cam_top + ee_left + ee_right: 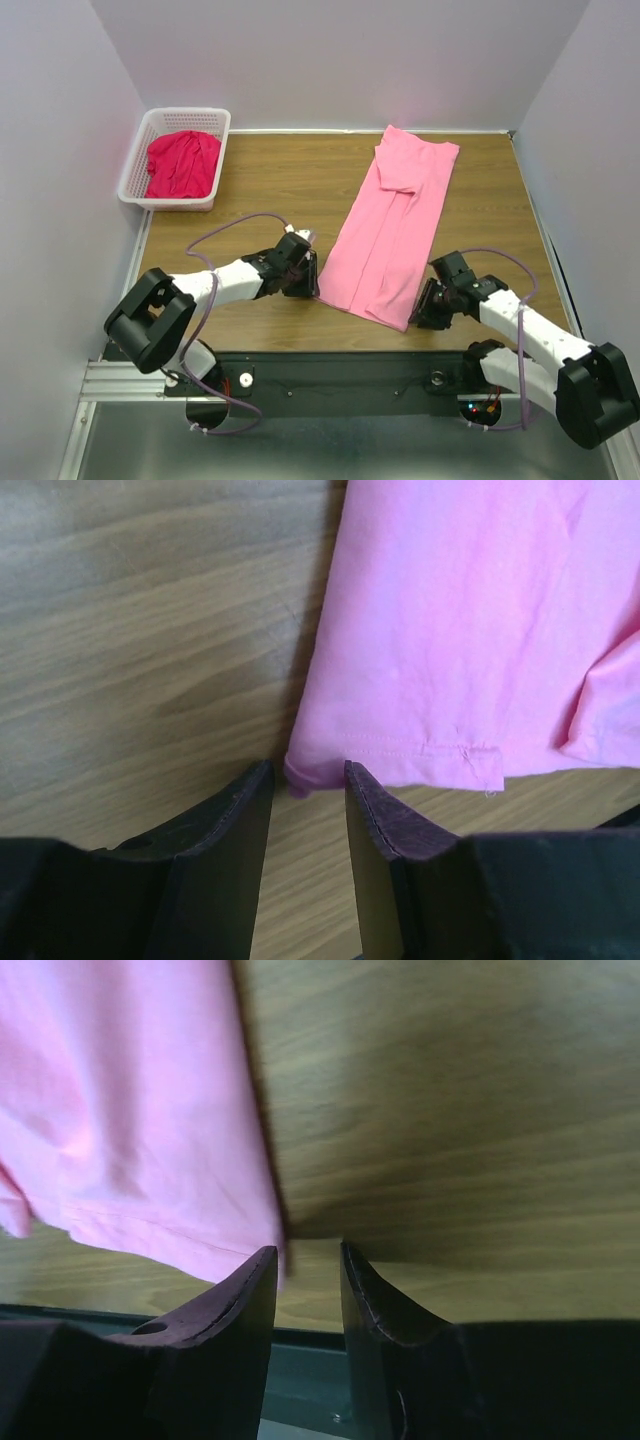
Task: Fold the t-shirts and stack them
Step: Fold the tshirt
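The light pink t-shirt (395, 225) lies folded into a long strip, running diagonally across the wooden table. My left gripper (311, 281) is open at the strip's near left corner. In the left wrist view the hemmed corner of the shirt (470, 630) sits right at the tips of my left gripper (308, 770), with bare wood showing between the fingers. My right gripper (420, 311) is open at the near right corner. In the right wrist view the shirt's edge (120, 1110) touches the left finger of my right gripper (308, 1252). The crimson t-shirt (182, 165) lies crumpled in the basket.
The white lattice basket (133, 172) stands at the far left corner of the table (250, 190). Walls close in the left, back and right sides. The table's near edge and a metal rail (300, 1380) lie just on the near side of both grippers.
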You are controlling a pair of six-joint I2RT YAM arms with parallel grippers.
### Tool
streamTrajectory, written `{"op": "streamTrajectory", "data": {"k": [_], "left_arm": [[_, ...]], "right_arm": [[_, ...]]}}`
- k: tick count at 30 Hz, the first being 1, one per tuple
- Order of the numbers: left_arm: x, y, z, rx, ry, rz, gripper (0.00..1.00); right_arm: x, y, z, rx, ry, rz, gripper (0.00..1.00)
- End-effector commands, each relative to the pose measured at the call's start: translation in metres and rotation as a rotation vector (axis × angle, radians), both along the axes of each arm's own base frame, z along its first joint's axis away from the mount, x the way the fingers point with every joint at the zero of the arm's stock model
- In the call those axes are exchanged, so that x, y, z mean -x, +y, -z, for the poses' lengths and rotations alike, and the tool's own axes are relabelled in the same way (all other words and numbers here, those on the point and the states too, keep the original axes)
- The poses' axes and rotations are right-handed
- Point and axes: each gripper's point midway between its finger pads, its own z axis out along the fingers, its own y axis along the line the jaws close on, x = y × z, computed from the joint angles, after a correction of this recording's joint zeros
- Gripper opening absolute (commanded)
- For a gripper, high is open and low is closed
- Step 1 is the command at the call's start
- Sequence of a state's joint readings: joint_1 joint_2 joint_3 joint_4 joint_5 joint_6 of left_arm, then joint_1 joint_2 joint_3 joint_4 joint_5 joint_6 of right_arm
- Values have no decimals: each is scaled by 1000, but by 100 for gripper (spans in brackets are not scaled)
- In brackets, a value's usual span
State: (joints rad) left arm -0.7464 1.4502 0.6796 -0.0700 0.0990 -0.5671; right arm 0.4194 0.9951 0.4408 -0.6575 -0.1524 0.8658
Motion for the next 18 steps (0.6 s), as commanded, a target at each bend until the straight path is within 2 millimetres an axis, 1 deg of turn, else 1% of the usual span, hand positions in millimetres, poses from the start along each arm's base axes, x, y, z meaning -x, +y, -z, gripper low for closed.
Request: {"op": "streamTrajectory", "data": {"k": [1,2,3,4,5,6,7,8,9,10,13,16,18], "left_arm": [[26,3,-1,25,59,17,46],[26,5,-4,28,51,11,46],[28,8,-6,24,51,2,49],[25,11,-9,14,30,-12,52],[22,12,-18,28,-2,-21,54],[21,16,-20,14,-9,-31,59],[16,20,-23,-6,-38,-45,61],[10,20,-29,-14,-61,-53,62],[9,20,-30,-23,-63,-49,64],[0,25,-34,-60,-103,-68,66],[-9,25,-36,-83,-120,-70,67],[-16,20,-37,-97,-128,-58,67],[-20,17,-38,-101,-129,-53,67]], "right_arm": [[18,-21,5,98,63,59,38],[16,-22,3,102,59,63,38],[14,-21,-2,104,45,59,38],[9,-19,-8,89,23,57,38],[5,-16,-13,74,3,53,38],[-6,-11,-27,52,-49,41,37],[-13,-8,-35,45,-76,31,35],[-18,-7,-40,46,-90,23,33],[-25,-5,-46,48,-103,10,31],[-34,1,-52,53,-102,-28,28],[-56,20,-64,13,-135,-83,24],[-69,29,-58,27,-114,-99,22],[-67,31,-48,44,-73,-114,21]]}}
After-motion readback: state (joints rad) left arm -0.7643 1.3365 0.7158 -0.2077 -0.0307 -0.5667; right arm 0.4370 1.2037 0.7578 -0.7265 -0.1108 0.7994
